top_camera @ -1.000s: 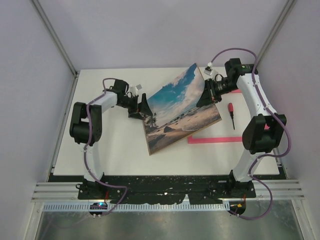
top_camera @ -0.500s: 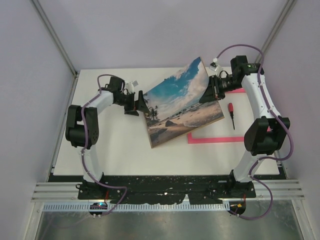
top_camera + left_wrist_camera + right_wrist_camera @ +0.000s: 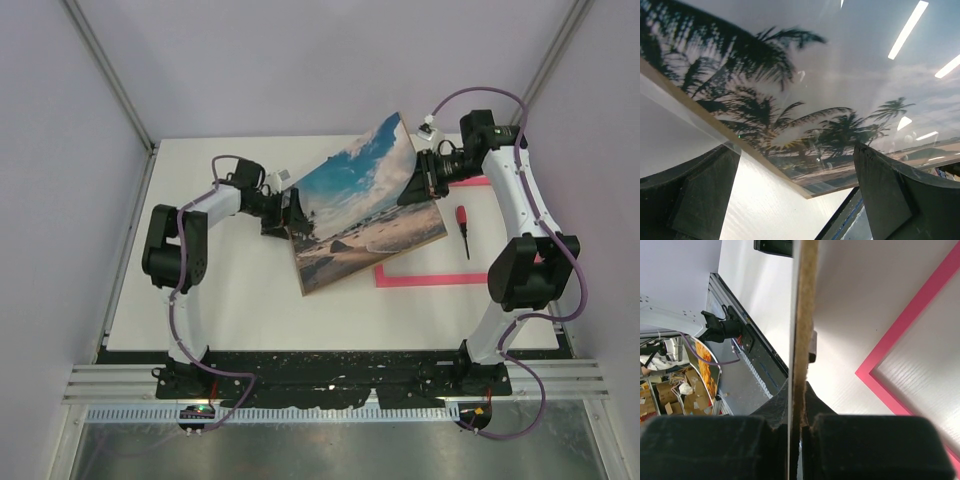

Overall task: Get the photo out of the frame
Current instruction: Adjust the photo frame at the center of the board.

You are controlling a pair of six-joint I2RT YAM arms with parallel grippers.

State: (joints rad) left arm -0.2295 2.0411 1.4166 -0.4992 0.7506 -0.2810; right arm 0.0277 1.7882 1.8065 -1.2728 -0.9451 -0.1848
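While the pink frame (image 3: 430, 279) lies on the bench (image 3: 240, 300), the beach photo (image 3: 365, 215) is held tilted.
Its right edge is clamped by the right end effector (image 3: 414, 191); the left end effector (image 3: 292, 214) is spread wide at its left edge.

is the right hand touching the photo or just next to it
Touching. The right wrist view shows the right hand shut on the photo, its fingers pressed against both faces of the edge-on print with no gap.
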